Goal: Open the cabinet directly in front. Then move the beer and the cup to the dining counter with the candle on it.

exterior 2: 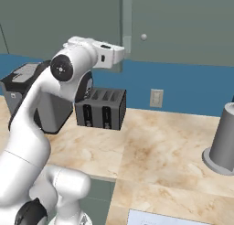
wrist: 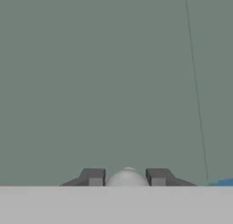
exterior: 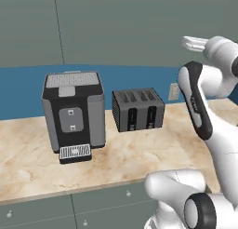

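A: Looking along the hand, what sits between the fingertips (wrist: 94, 177)?

B: Left to right: one dark fingertip, then the pale round knob (wrist: 127, 176), then the other fingertip. The gripper (wrist: 126, 177) is clenched on the knob, its jaws touching it on both sides. Behind them the flat grey-green door of the cabinet (wrist: 100, 82) fills the background, with a thin vertical seam towards the right.

A: And from the right base view?

B: Left to right: coffee machine (exterior 2: 20, 82), the white arm reaching up, toaster (exterior 2: 101, 108), a wall socket (exterior 2: 156, 98), a grey cylinder (exterior 2: 225, 141) (machine, toaster and cylinder on the marble worktop (exterior 2: 155, 151)). The hand meets the door's lower corner.

A: So which way to pull?

B: Straight back towards the robot, I judge; the door lies dead ahead. Beer and cup are presumably behind it.
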Robot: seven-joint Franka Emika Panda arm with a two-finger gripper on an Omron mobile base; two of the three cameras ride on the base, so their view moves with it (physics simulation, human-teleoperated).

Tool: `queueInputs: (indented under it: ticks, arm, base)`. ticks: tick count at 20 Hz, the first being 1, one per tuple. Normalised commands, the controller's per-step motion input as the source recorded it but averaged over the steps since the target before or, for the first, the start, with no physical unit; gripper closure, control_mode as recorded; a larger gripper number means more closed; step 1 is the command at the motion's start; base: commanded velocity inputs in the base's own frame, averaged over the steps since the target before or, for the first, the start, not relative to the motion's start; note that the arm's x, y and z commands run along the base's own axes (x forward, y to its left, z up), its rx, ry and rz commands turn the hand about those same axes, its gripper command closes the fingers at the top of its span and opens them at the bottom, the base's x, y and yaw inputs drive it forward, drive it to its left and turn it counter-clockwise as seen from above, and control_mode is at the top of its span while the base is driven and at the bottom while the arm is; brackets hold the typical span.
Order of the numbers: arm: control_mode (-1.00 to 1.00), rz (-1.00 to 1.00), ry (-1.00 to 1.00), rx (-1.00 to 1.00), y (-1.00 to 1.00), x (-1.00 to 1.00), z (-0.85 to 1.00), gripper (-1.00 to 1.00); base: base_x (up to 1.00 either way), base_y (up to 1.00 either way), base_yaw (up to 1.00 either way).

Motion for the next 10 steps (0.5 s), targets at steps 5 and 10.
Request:
queueInputs:
  ticks: [5, 10]
  arm:
    - [-1.00, -0.18, 0.00, -0.01, 0.57, -1.00, 0.54, 1.00]
    - [-1.00, -0.18, 0.00, 0.00, 0.52, -1.00, 0.51, 1.00]
  base:
    - [0.00, 0.00, 0.00]
    - [0.00, 0.00, 0.00]
